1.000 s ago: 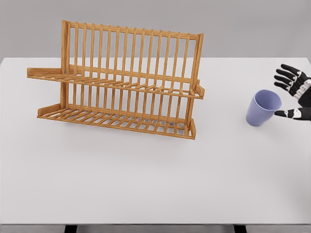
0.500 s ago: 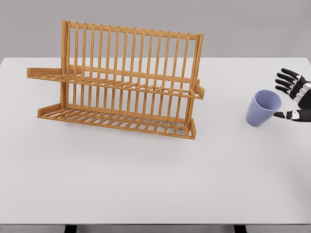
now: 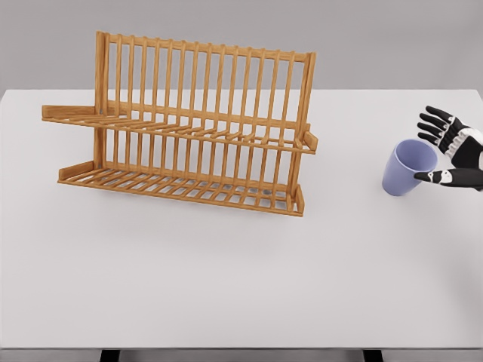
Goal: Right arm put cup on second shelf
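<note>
Cup: a pale lavender-blue plastic cup point(image 3: 408, 168) stands on the table at the right side, mouth up and tilted slightly toward the right, well apart from the rack
Right hand: the black-and-white five-finger right hand point(image 3: 453, 154) comes in from the right edge, just beside the cup
Hand state: wide, the fingers point(image 3: 432, 127) spread behind the cup's rim and the thumb point(image 3: 427, 178) reaching in front of its right wall; nothing is held, and whether the thumb tip touches the cup cannot be told
Rack: a two-tier slatted wooden dish rack point(image 3: 189, 124) stands on the left half of the table, with a tall back of upright bars
Second shelf: the upper slatted shelf point(image 3: 181, 130) runs across the rack at mid height, sloping down toward the right
Lower shelf: the bottom slatted shelf point(image 3: 181, 188) lies just above the table surface
Table: a plain white rectangular table point(image 3: 241, 279) carries the rack and the cup
Left arm: out of view
</note>
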You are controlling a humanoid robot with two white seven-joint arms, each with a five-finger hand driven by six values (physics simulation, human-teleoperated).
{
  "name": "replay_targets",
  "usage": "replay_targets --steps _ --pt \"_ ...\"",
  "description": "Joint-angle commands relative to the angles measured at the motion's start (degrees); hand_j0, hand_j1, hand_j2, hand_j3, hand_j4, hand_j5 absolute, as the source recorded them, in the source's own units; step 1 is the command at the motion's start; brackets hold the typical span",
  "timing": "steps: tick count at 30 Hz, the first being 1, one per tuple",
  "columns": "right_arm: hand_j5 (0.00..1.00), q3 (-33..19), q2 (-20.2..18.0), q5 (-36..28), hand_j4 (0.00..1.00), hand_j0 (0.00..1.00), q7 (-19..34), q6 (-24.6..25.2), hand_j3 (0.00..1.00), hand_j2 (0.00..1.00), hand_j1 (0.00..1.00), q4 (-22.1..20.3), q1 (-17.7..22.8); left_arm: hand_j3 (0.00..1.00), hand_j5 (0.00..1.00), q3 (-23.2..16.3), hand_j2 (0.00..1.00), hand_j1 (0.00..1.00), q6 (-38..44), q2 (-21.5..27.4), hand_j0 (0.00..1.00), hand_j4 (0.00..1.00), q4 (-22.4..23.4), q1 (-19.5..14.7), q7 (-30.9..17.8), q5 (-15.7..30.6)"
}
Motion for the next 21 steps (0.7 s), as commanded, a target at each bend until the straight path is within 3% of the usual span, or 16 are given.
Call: replay_targets --steps 1,21 --pt "1.0 -0.09 -0.02 -0.24 1.0 1.0 0.0 0.02 1.0 1.0 1.0 0.04 0.0 1.0 1.0 -0.02 1.0 1.0 0.04 0.0 1.0 1.0 0.0 0.0 -0.01 0.02" --pt "1.0 0.08 2.79 3.45 1.0 1.0 0.0 -0.34 1.0 1.0 1.0 3.2 -0.97 1.0 1.0 -0.02 1.0 1.0 -0.05 0.0 1.0 1.0 0.0 0.09 -0.01 0.02"
